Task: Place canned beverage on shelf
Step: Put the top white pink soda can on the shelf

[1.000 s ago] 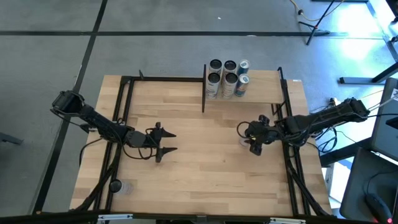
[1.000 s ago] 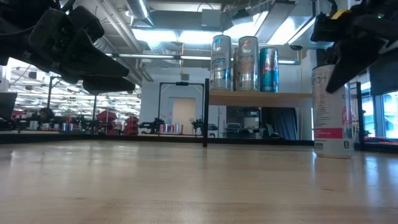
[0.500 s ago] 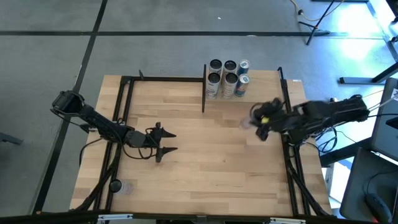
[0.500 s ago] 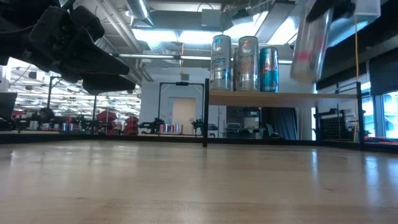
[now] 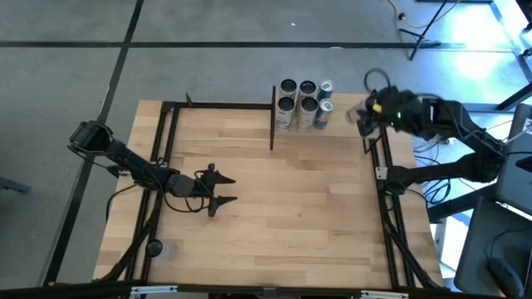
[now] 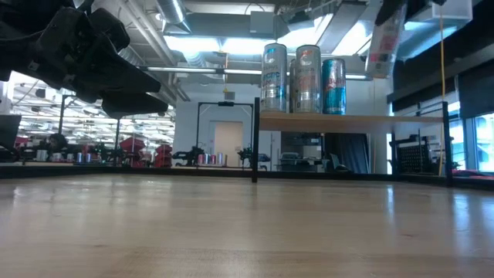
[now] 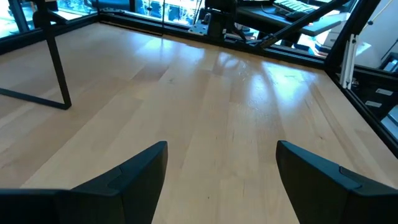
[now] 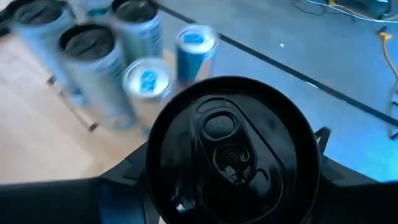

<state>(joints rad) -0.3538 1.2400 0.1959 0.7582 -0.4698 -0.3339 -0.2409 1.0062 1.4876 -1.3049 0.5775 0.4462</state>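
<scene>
My right gripper [image 5: 368,115] is shut on a white can with pink print and a black top [image 6: 384,42], high above the table's far right, beside the shelf [image 5: 345,126]. The shelf is a raised pale-wood board on black posts [image 6: 324,121], and several cans [image 5: 304,104] stand on its left part. In the right wrist view the held can's top [image 8: 233,143] fills the middle, with the shelf's cans [image 8: 93,56] beyond it. My left gripper [image 5: 226,189] hovers open and empty over the table's left middle [image 7: 221,180]. My right gripper pinches the can's side wall just under the top rim [image 8: 154,163] between its two fingers [image 8: 118,186], one on each side. The can is lifted clear and hangs tilted [image 6: 384,54] above shelf height.
Thin black posts [image 5: 272,116] edge the shelf and a black frame runs round the tabletop [image 5: 166,133]. The shelf's right part [image 5: 353,131] is bare board. Cables and stands lie beyond the table's right edge [image 5: 465,108].
My right gripper has lifted the can off the table's right side, where it stood upright. It has carried the can up and toward the far edge, to beside the shelf. The can now hangs tilted and clear.
</scene>
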